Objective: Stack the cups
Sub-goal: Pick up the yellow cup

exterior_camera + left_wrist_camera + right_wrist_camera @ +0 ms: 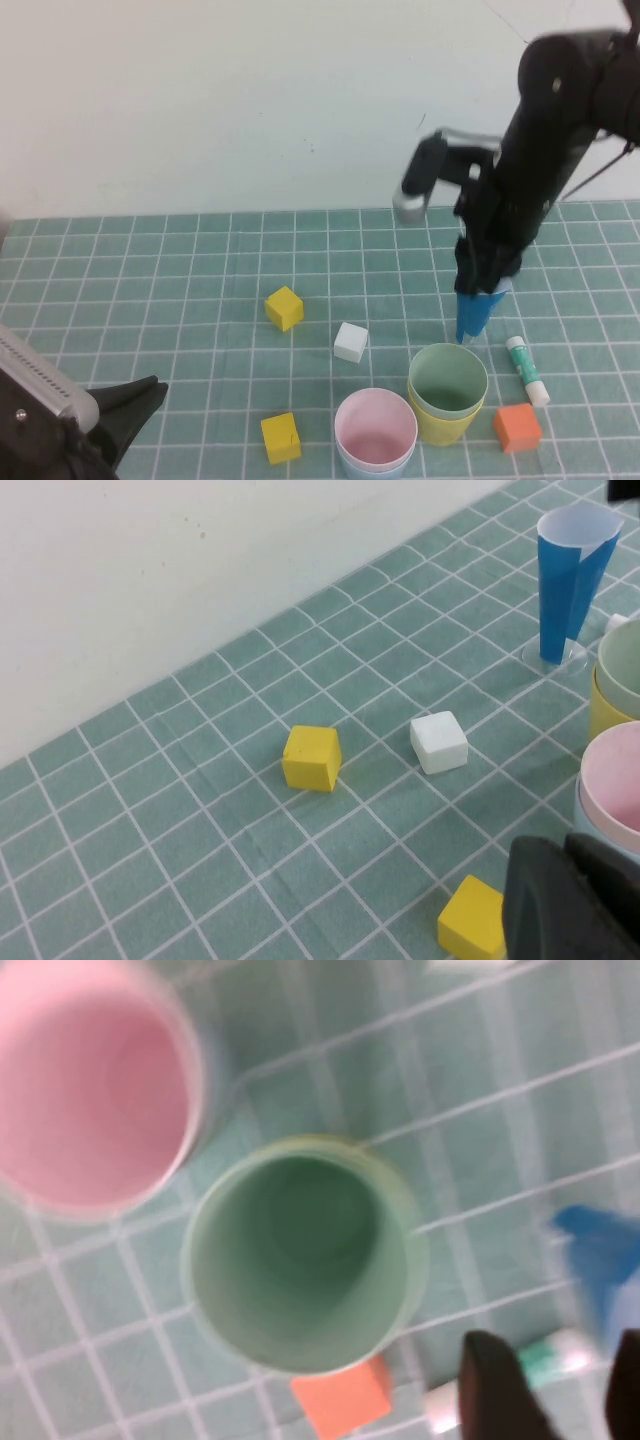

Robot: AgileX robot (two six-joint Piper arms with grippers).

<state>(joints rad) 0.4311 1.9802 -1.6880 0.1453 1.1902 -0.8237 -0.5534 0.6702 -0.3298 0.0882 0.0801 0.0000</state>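
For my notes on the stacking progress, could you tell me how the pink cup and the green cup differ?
The pink cup sits nested in a light blue cup, the green cup in a yellow cup. Pink stands nearer the robot and more to its left; green is closer to the orange cube. Both stand upright, mouths open, untouched by either gripper.

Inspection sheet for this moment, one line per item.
Surface: green gridded mat.
Job's things: green cup nested in yellow cup; pink cup nested in light blue cup; two pairs side by side.
Clutter: dark-blue cup, two yellow cubes, white cube, orange cube, glue stick.
Grippers: right gripper raised over dark-blue cup, jaws empty; left gripper parked near-left, shut.
Cables: thin line by right arm.
Surroundings: plain white wall.
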